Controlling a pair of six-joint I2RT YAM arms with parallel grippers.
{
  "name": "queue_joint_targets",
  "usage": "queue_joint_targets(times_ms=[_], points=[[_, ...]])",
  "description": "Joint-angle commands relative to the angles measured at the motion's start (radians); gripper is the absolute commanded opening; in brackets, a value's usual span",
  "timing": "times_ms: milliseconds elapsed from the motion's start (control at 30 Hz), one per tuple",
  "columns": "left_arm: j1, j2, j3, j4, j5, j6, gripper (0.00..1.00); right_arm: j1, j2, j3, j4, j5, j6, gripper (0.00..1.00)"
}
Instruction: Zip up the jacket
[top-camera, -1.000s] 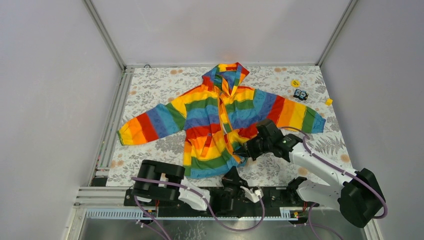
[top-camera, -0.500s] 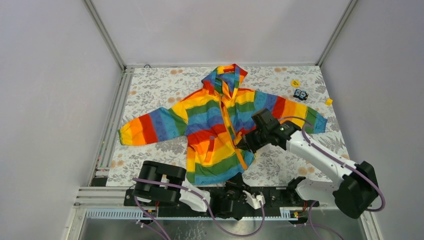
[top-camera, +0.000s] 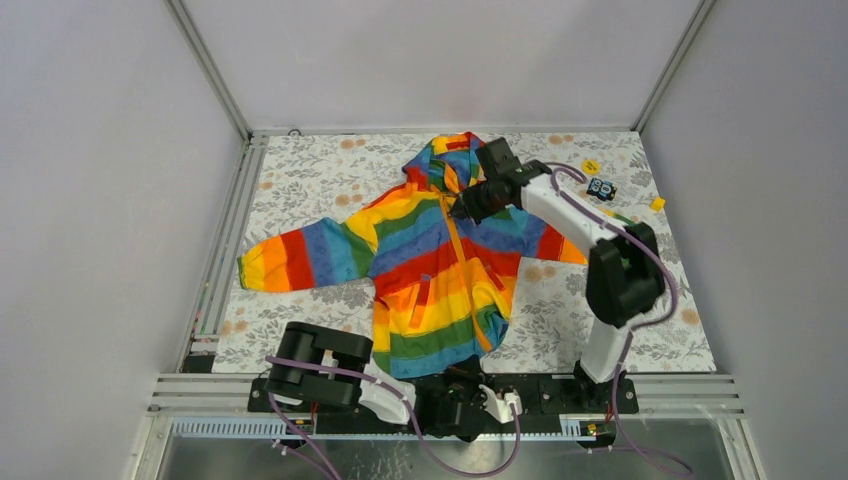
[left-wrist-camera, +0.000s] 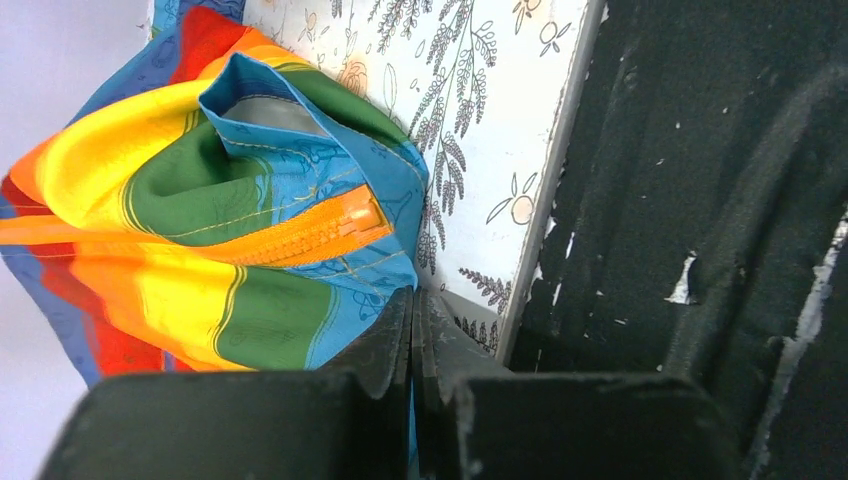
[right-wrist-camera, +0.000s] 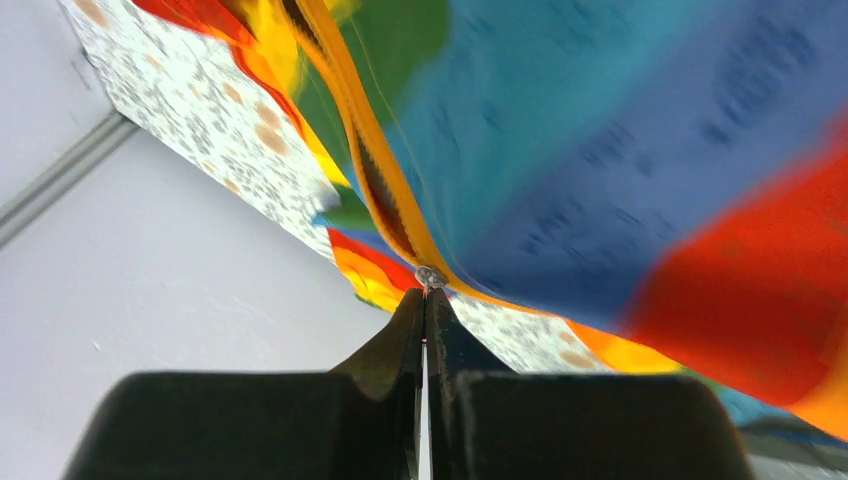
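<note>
**Right end effector (right-wrist-camera: 425, 296) pinched shut on the zipper pull (right-wrist-camera: 430, 277), high on the jacket (top-camera: 430, 265)**

The right end effector's two dark fingers (right-wrist-camera: 395, 335) meet at their tips around a small metallic pull. The orange zipper (right-wrist-camera: 372, 160) runs away from the pull across green and blue stripes. This wrist view is blurred, so I cannot tell whether the teeth are meshed. From above, the right arm (top-camera: 575, 215) reaches far across the tabletop (top-camera: 300, 170). Its tip sits on the jacket's upper chest, just below the hood (top-camera: 455, 155).

The left end effector (left-wrist-camera: 413, 300) sits low at the near edge of the tabletop, with its arm folded back by the base. Its fingers (left-wrist-camera: 380, 345) are pressed together at the jacket's blue bottom hem (left-wrist-camera: 385, 215). A sliver of blue cloth shows between them, so it appears clamped on the hem. The bottom end of the orange zipper lies just beyond the fingertips.

The jacket lies flat and front up in the middle of the floral tabletop, with the hood towards the far wall and the hem towards the arms. One sleeve (top-camera: 290, 258) stretches out to the left side of the overhead view. The other is partly covered by the right arm.

Near the far right corner, well apart from the jacket, lie a yellow disc (top-camera: 590, 166), a small dark-and-blue object (top-camera: 601, 188) and a small yellow block (top-camera: 657, 203).
</note>
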Motion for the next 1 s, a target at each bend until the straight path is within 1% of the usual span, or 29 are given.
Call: queue_joint_targets(times_ms=[0, 100, 200, 300, 333, 400, 467, 500, 633, 767, 867, 900, 967], points=[[-0.028, 0.005, -0.020, 0.027, 0.140, -0.066, 0.00, -0.022, 0.173, 0.244, 0.068, 0.054, -0.077, 0.00], [-0.028, 0.008, -0.024, 0.031, 0.146, -0.073, 0.00, -0.034, 0.304, 0.405, 0.055, 0.065, -0.098, 0.00], [-0.028, 0.011, -0.029, 0.041, 0.156, -0.082, 0.00, -0.051, 0.431, 0.585, 0.042, 0.110, -0.131, 0.00], [-0.028, 0.018, -0.030, 0.052, 0.166, -0.083, 0.00, -0.071, 0.604, 0.842, -0.037, 0.110, -0.160, 0.00], [-0.028, 0.022, -0.030, 0.054, 0.168, -0.084, 0.00, -0.075, 0.659, 0.968, -0.043, 0.107, -0.179, 0.00], [-0.028, 0.023, -0.030, 0.056, 0.176, -0.086, 0.00, -0.077, 0.770, 1.149, -0.084, 0.145, -0.207, 0.00], [-0.027, 0.024, -0.031, 0.057, 0.182, -0.087, 0.00, -0.085, 0.848, 1.251, -0.059, 0.139, -0.213, 0.00], [-0.028, 0.026, -0.033, 0.057, 0.184, -0.088, 0.00, -0.090, 0.871, 1.269, -0.039, 0.135, -0.201, 0.00], [-0.026, 0.027, -0.039, 0.064, 0.187, -0.090, 0.00, -0.113, 0.886, 1.217, 0.133, 0.120, -0.185, 0.00], [-0.012, 0.031, -0.039, 0.067, 0.169, -0.099, 0.00, -0.125, 0.890, 1.227, 0.187, 0.114, -0.231, 0.00], [0.023, 0.044, -0.016, 0.034, 0.153, -0.120, 0.01, -0.140, 0.874, 1.199, 0.231, 0.103, -0.268, 0.00], [0.040, 0.042, -0.010, 0.025, 0.151, -0.133, 0.06, -0.147, 0.869, 1.183, 0.250, 0.096, -0.273, 0.00], [0.076, 0.028, -0.001, 0.003, 0.165, -0.158, 0.20, -0.161, 0.867, 1.161, 0.301, 0.083, -0.279, 0.00]])
